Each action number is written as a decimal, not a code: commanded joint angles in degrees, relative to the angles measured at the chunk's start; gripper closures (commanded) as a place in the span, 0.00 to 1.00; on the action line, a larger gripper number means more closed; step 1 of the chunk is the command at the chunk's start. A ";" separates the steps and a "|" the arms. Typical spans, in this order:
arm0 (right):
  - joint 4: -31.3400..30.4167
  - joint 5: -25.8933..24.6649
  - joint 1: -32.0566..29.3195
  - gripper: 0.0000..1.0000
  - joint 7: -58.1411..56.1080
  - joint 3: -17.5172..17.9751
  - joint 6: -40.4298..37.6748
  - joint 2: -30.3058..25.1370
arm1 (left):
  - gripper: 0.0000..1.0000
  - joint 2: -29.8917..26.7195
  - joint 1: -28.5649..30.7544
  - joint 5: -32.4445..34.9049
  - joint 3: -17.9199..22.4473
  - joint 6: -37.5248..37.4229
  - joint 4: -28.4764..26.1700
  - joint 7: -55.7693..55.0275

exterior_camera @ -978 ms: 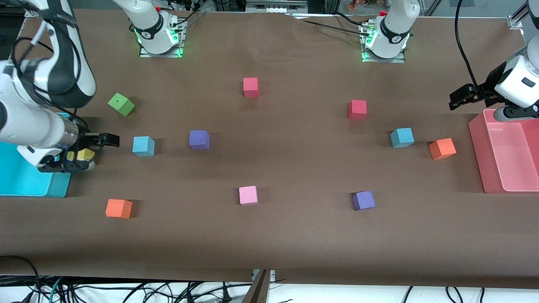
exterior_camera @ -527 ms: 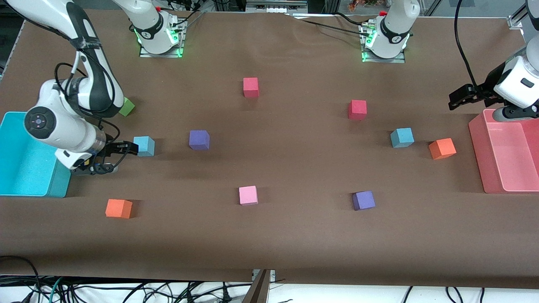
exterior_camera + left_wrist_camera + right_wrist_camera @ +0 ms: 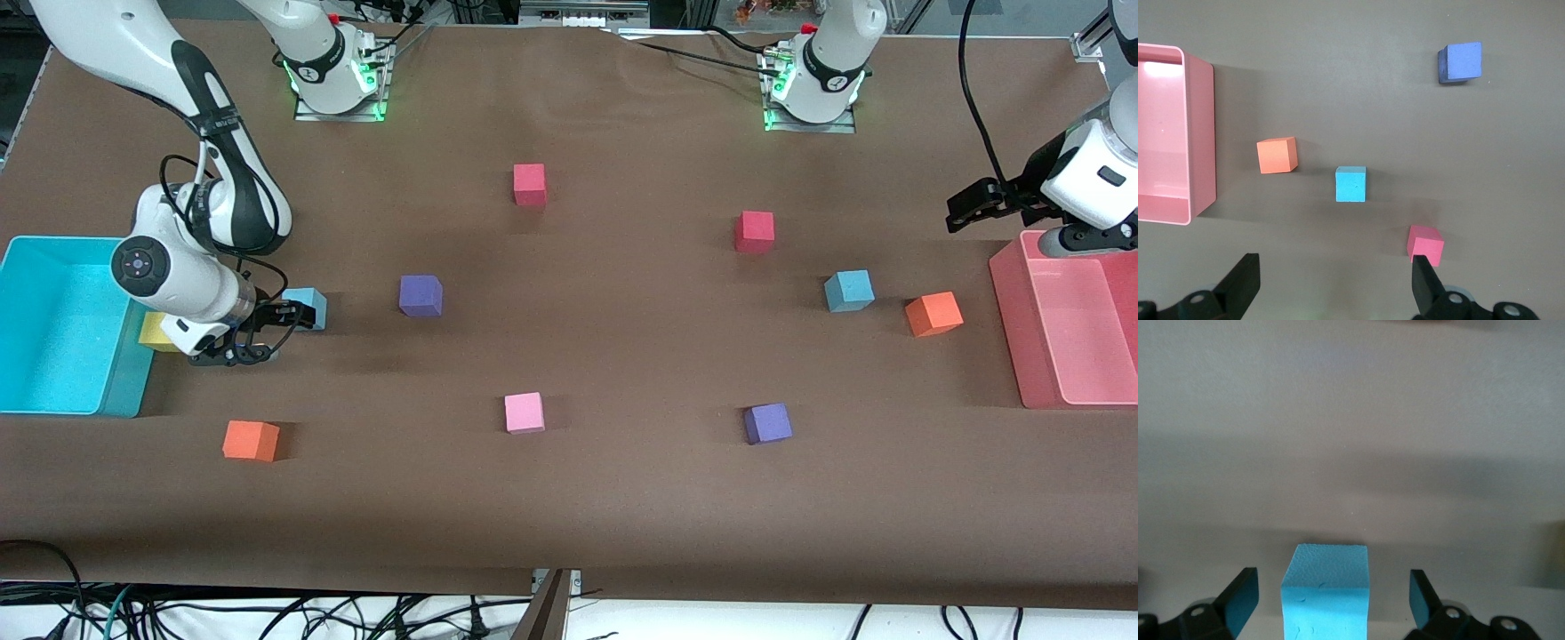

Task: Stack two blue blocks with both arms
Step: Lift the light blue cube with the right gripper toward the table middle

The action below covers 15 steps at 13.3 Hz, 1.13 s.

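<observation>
Between the right pincer's (image 3: 1331,603) parted fingers sits a lightly nicked blue block (image 3: 1325,590).

Robotics laboratory, staged for manipulation trials. Two white jointed arms stand bolted on metal base plates (image 3: 338,108) lit green along one edge of a tabletop (image 3: 622,516) covered with a plain brown sheet. Bundled cables (image 3: 178,613) trail along the tabletop's near edge, and aluminium framing (image 3: 569,11) shows above the bases — fittings of a test rig, not of a home or shop. Small foam cubes in assorted colours lie spaced apart on the sheet, with a cyan bin (image 3: 53,324) at one end and a pink bin (image 3: 1062,324) at the other — sorted props for experiments.
</observation>
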 commanded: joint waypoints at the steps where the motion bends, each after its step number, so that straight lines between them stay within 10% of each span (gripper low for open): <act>1: -0.67 0.14 0.46 0.00 0.26 0.23 0.61 0.21 | 0.00 -1.06 0.04 1.45 -0.21 0.37 -0.99 1.43; 8: -0.58 0.06 0.90 0.05 0.00 0.23 -2.02 2.05 | 0.00 -0.97 0.04 1.45 -0.21 0.37 -1.17 1.43; 9: -0.49 0.06 0.81 0.18 -0.35 0.14 -3.25 2.14 | 0.00 -1.06 0.04 1.45 -0.21 0.37 -1.08 1.43; 11: -0.32 0.06 0.90 0.97 -0.53 0.14 -3.96 2.49 | 0.00 -1.06 0.04 1.45 -0.21 0.37 -0.99 1.43; 15: 6.24 -0.12 3.70 1.00 -0.18 0.14 -12.26 2.23 | 0.00 -0.97 0.13 1.45 -0.21 0.37 -1.17 1.43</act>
